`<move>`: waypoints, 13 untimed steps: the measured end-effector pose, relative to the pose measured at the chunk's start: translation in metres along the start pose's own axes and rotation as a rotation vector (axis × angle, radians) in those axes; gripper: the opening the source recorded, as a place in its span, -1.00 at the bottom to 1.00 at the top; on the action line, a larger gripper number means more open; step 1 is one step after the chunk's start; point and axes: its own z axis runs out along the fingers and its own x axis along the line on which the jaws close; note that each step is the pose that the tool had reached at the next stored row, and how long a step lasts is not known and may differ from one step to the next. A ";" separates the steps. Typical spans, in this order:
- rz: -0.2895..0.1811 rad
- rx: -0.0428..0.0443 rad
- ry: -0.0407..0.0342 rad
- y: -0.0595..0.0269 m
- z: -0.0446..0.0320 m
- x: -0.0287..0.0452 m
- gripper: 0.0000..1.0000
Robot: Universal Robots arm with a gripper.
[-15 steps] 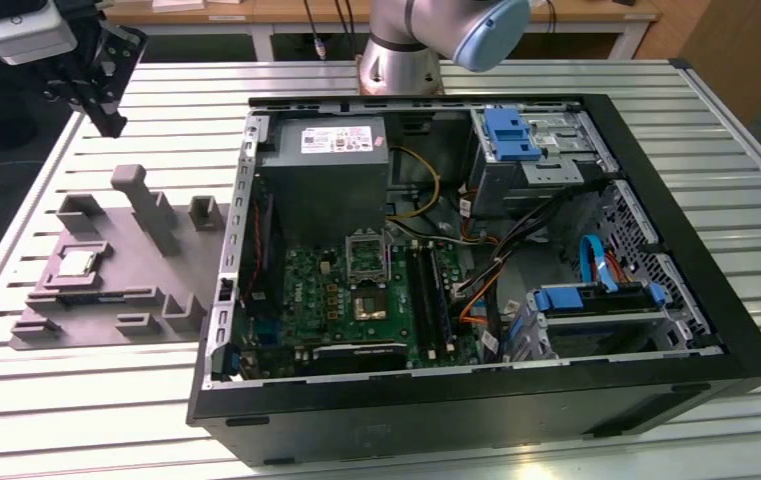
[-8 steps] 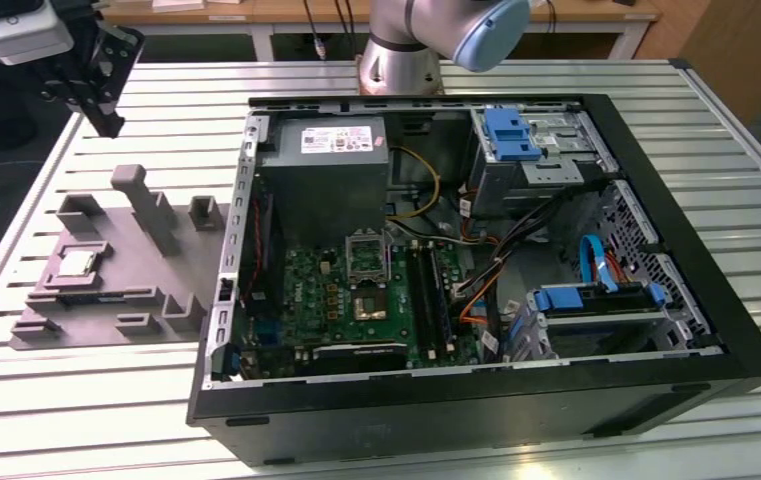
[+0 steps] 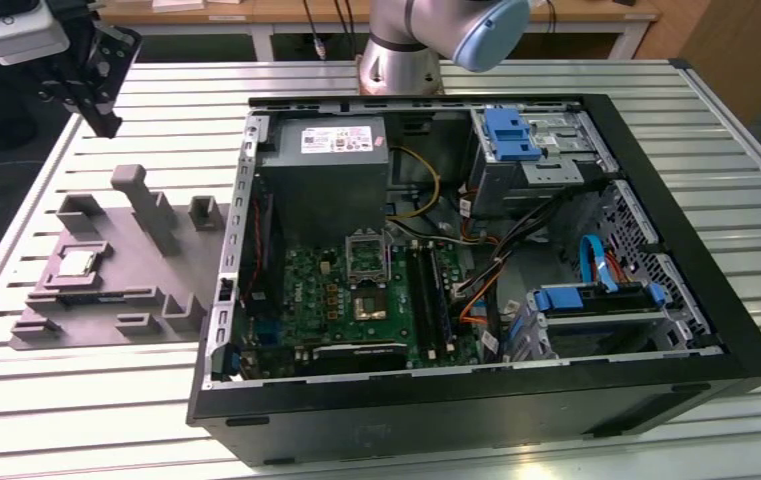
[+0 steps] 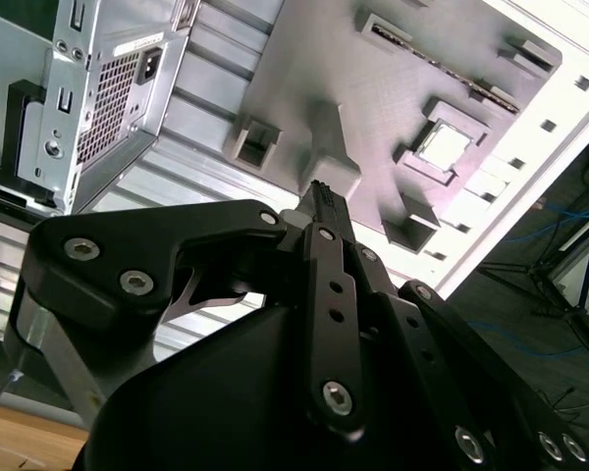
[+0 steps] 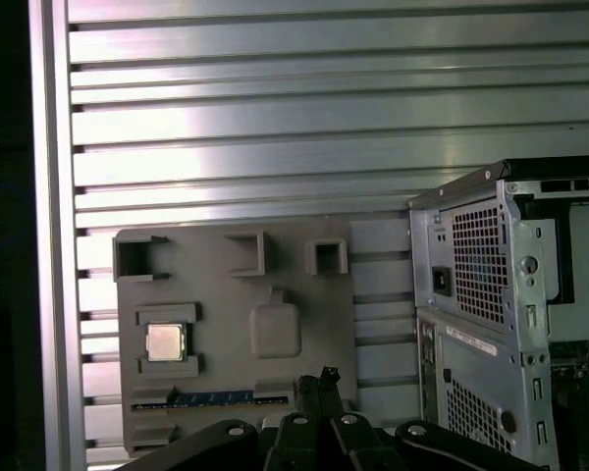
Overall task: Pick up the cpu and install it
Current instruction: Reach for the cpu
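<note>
Slatted metal bench [image 3: 60,420] fills the exterior view. The black computer case [image 3: 740,350] lies open over centre and right. The arm [image 3: 414,55] has its base at top centre, behind the case. The grey holder plate [image 3: 100,305] lies flat on the bench at mid left, just beside the case wall, with a tall grey post [image 3: 147,205] standing on it. Inside the case, the green board [image 3: 313,290] is at lower centre and the silver socket frame [image 3: 367,252] just above it.

The jaws hang at the upper left of the exterior view, above the bench and well apart from the plate. In both wrist views I read them as pressed together with nothing between.

The cpu [image 3: 77,263] sits in its recess on the holder plate, at mid left of the exterior view, outside the case and untouched. It also shows in the first wrist view [image 5: 165,341] and in the second wrist view [image 4: 444,145].

Risks, as I judge them:
- Closed jaws brought down on the chip would press its lid instead of straddling it.
- The raised grey blocks hugging the recess could catch a fingertip, and the post is close enough to clip.
- The chip is thin and flat, so there's little edge to pinch and it could tilt or slip.
- At the socket, a tilted or rotated chip could bend contacts.
- Loose cables [image 3: 480,270] near the frame could snag.
</note>
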 end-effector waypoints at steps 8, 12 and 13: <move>0.000 -0.0001 -0.0001 -0.0002 0.0001 0.0026 -0.79; 0.000 0.0000 0.0000 -0.0003 0.0001 0.0040 -0.79; 0.000 0.0000 0.0001 -0.0003 0.0001 0.0042 -0.79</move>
